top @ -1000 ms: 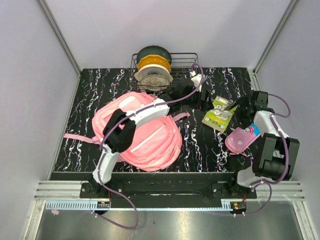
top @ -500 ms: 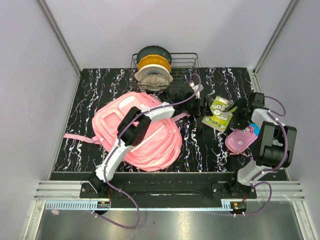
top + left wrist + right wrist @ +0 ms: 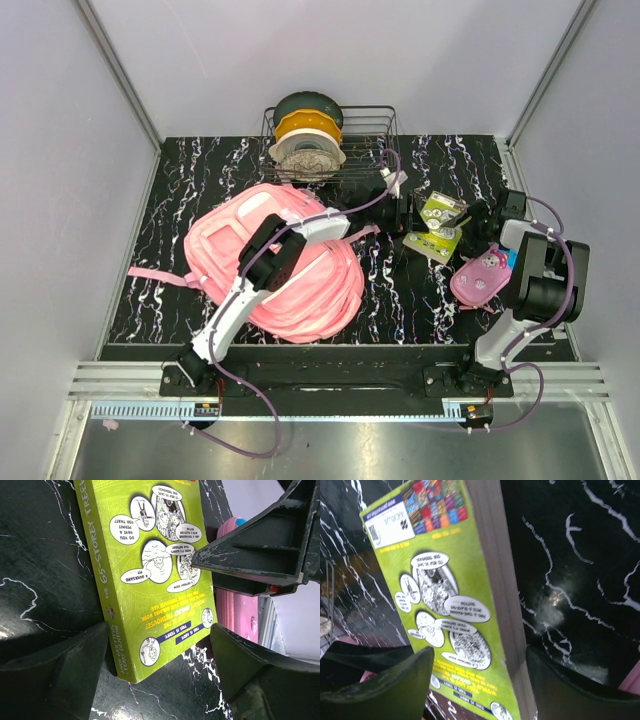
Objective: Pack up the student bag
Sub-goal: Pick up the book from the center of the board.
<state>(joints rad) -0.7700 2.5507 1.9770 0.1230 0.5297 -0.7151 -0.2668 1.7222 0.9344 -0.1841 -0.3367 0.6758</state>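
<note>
Black marbled tabletop (image 3: 180,170), two grippers set around one green paperback.

I have the left gripper (image 3: 157,645) reached across the student bag (image 3: 290,270), jaws wide astride one end of the "65-Storey Treehouse" book (image 3: 150,565). The right gripper (image 3: 479,662) straddles the same book from the opposite end, jaws just as wide, and neither is clamped on it. I judge that only one arm should take it: close across the spine and page edge and lift straight, while the other backs off so the fingers don't clash. The pink pencil case (image 3: 482,278) lies just beside the book and could get nudged. The bag lies flat at left-centre, under the left arm; I cannot tell whether its zip is open and I see nothing inside it. The wire basket (image 3: 383,128) at the back holds dishes.
</note>
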